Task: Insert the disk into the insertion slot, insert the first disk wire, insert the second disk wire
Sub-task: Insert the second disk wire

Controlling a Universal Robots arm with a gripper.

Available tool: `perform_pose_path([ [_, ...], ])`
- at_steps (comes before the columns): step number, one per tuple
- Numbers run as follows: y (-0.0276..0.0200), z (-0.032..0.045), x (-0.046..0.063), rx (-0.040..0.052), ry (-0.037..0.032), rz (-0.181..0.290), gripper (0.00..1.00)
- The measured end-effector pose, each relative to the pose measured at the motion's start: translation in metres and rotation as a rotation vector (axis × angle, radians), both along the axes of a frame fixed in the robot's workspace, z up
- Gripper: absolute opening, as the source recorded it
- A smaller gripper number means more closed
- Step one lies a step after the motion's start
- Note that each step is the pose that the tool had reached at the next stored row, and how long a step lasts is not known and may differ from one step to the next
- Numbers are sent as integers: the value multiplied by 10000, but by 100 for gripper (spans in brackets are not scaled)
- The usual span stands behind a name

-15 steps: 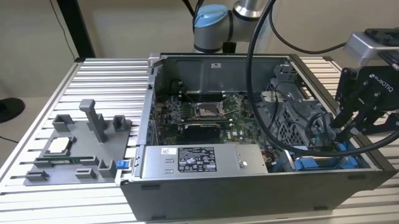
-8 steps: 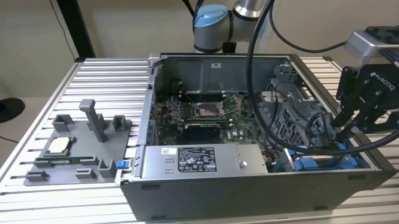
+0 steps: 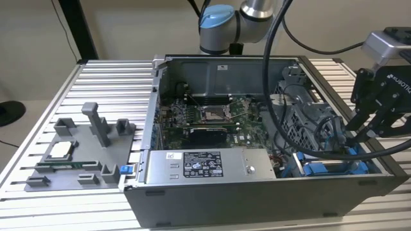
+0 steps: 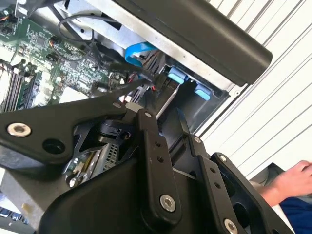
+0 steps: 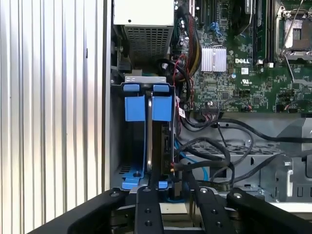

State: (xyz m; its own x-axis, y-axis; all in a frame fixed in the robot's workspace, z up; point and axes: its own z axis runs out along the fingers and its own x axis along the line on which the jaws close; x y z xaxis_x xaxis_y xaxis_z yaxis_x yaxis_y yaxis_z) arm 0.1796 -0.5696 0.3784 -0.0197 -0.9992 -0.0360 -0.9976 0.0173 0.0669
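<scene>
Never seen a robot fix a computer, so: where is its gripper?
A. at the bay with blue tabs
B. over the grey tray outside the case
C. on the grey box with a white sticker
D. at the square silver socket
A: in the exterior view the gripper hangs at the corner of the case on that view's right, by the insertion slot with its blue tabs.

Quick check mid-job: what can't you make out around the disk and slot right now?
- Disk depth: in the first wrist view it sits edge-on in the slot, and the gripper covers its near end.
- Wire plugs: black cables crowd beside the disk, so I cannot tell whether any plug is seated.
- Exterior view: cables and the gripper cross the slot.
- Second wrist view: the gripper's body hides the slot's floor.
</scene>
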Motion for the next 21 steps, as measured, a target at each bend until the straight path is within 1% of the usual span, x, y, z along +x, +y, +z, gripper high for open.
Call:
perform_pose_path([
  [2, 0, -1, 53, 2, 30, 0, 100],
  [7, 0, -14, 171, 1, 163, 0, 100],
  [8, 0, -18, 192, 2, 210, 0, 100],
  [10, 0, -25, 232, 1, 359, -1, 100],
  [11, 0, -27, 247, 1, 416, 0, 100],
  [12, 0, -28, 254, 0, 432, 0, 100],
  [21, 0, -40, 258, 1, 433, -1, 100],
])
